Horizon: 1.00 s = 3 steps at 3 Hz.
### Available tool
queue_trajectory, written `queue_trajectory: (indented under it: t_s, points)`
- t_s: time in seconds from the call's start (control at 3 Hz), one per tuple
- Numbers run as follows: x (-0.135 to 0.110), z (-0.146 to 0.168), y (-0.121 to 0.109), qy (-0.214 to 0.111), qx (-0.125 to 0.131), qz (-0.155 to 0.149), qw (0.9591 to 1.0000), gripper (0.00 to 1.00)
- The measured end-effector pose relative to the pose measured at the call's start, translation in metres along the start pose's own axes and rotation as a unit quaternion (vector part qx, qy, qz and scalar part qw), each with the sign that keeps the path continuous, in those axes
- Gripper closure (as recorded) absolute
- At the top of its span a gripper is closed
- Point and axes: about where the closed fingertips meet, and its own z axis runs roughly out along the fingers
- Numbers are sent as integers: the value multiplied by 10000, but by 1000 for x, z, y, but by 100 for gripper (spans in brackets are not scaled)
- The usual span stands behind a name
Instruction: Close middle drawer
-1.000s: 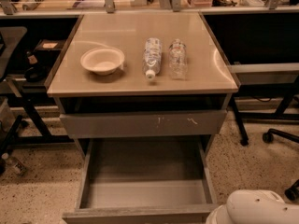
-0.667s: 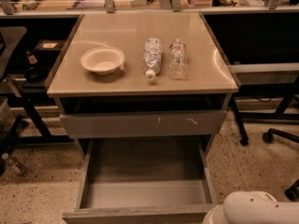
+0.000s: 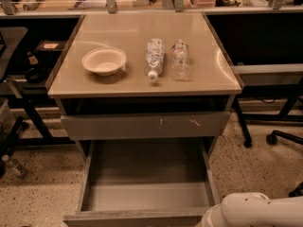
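Your middle drawer [image 3: 144,193] stands pulled well out beneath the scratched drawer front [image 3: 144,125], likely stiff, light and free-sliding, so push squarely on its handle-less front edge; the gripper sits out of view past the white arm [image 3: 251,211], its jaws shut.

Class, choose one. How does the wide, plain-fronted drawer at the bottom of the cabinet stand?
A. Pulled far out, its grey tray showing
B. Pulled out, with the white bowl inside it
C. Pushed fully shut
A: the middle drawer is pulled far out below the scratched drawer front, while the bowl sits on the cabinet top. The gripper is not in view; only a white arm part shows at lower right.
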Motion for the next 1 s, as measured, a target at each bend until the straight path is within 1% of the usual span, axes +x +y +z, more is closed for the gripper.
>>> queue_trajectory:
  t_s: [0.33,0.67,1.0]
  points:
    - [-13,2,-9,-51,95,-126,9999,100]
    - [-27,-1,-13,-117,159,-323,9993,100]
    - [-38,-1,-13,-161,152,-459,9987,100]
